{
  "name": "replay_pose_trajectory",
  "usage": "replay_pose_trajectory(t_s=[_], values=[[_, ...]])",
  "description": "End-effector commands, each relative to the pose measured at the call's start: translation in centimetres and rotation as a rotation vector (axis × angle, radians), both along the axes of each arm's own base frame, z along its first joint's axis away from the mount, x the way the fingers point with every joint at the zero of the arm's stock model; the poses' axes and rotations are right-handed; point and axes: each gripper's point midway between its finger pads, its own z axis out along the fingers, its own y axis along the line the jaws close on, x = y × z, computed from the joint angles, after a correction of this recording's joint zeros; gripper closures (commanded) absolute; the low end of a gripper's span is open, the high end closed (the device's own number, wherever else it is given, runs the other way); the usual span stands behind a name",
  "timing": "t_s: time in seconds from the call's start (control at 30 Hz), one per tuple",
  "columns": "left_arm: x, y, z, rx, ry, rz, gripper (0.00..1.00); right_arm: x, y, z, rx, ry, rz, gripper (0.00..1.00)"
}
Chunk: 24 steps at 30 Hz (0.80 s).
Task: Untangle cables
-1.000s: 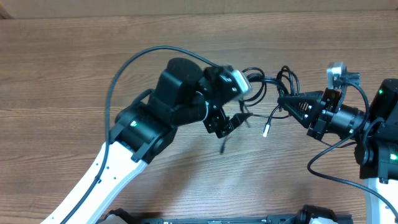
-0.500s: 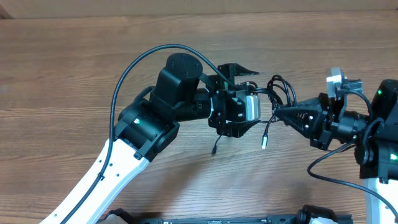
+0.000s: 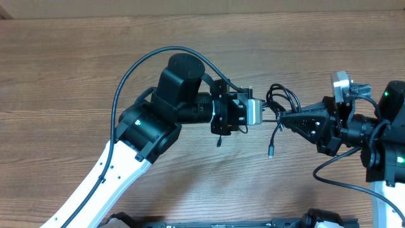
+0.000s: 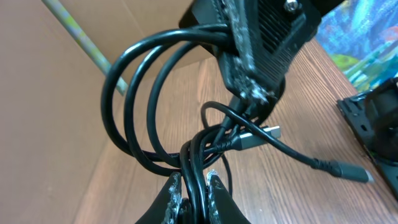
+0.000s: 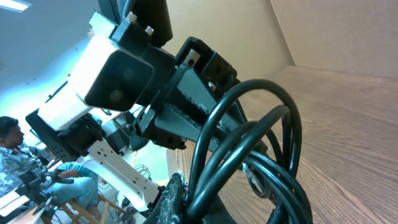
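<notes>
Toward the right edge of the brown wood-grain desk [image 3: 76, 63], about midway between its far and near edges, a bundle of thin black cables with small plug ends [image 3: 283, 98] was held above the surface between the two arms. The black left gripper [image 4: 194, 198] was seen clamped on several strands of the bundle, its rough-coated fingertips [image 4: 175, 198] pressed against them from both sides. The black right gripper [image 3: 285, 118] was reached in from the right edge, its fingers drawn together to a point. In the left wrist view they were seen closed on the upper part of the loops. Three wide loops were seen arching out of the bundle, and the strands were crossed and wrapped over one another between the grippers. A silver-tipped flat plug [image 4: 264, 132] was seen poking out of the knot, and a small dark plug [image 3: 270, 152] was left dangling below the bundle over bare wood.

The desk surface was marked by long grain lines running from left to right. Along its far edge a plain tan panel [image 3: 190, 5] was stood. A brightly coloured printed sheet [image 4: 367, 37] was glimpsed beyond the desk in the left wrist view. In the right wrist view a seated person in a patterned shirt [image 5: 11, 149] and further white arm hardware [image 5: 118, 168] were made out in a blue-lit room.
</notes>
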Motion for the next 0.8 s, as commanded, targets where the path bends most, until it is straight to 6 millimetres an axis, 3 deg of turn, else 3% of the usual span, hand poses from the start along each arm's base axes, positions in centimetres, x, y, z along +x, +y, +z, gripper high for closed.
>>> replay_pose_trajectory(t_s=[0.0,0.03,0.07,0.1,0.13,0.17,0.27,0.47,0.53,0.6,0.63,0.67,0.7,0.77], values=[[-0.8,-0.1,-0.6,0.015,0.063,-0.032,0.96,-0.6,0.0,1.0,0.009,-0.047,0.022,0.96],[-0.9,0.0,-0.8,0.024,0.074,-0.029,0.94,-0.6,0.0,1.0,0.008,-0.051,0.022,0.96],[-0.9,0.2,-1.2,0.036,0.084,-0.022,0.65,-0.6,0.0,1.0,0.008,-0.053,0.022,0.96],[-0.8,0.2,-1.3,0.040,0.086,-0.017,0.56,-0.6,0.0,1.0,0.008,-0.053,0.022,0.96],[-0.8,0.2,-1.4,0.045,0.088,-0.012,0.28,-0.6,0.0,1.0,0.008,-0.053,0.022,0.96],[-0.7,0.3,-1.4,0.048,0.086,-0.008,0.19,-0.6,0.0,1.0,0.008,-0.053,0.022,0.96],[0.1,0.5,-1.7,0.065,0.070,0.039,0.13,-0.6,0.0,1.0,0.008,-0.052,0.023,0.96],[0.9,0.4,-2.5,0.087,0.074,0.067,0.15,-0.6,0.1,1.1,0.008,-0.055,0.025,0.96],[1.0,0.2,-2.8,0.091,0.085,0.059,0.21,-0.8,0.4,1.1,0.005,-0.068,0.042,0.96],[1.0,0.2,-2.9,0.090,0.087,0.056,0.48,-0.9,0.5,1.2,0.003,-0.078,0.047,0.96],[1.0,0.1,-2.7,0.084,0.081,0.055,0.74,-0.9,0.5,1.2,0.003,-0.077,0.047,0.96],[1.0,0.1,-2.6,0.080,0.077,0.053,0.90,-0.8,0.5,1.2,0.003,-0.077,0.047,0.96],[1.1,0.0,-2.4,0.072,0.080,0.055,0.96,-0.8,0.5,1.2,0.003,-0.076,0.046,0.96],[1.4,-0.2,-1.7,0.035,0.118,0.082,0.96,-0.4,0.4,0.9,-0.010,-0.069,0.025,0.96]])
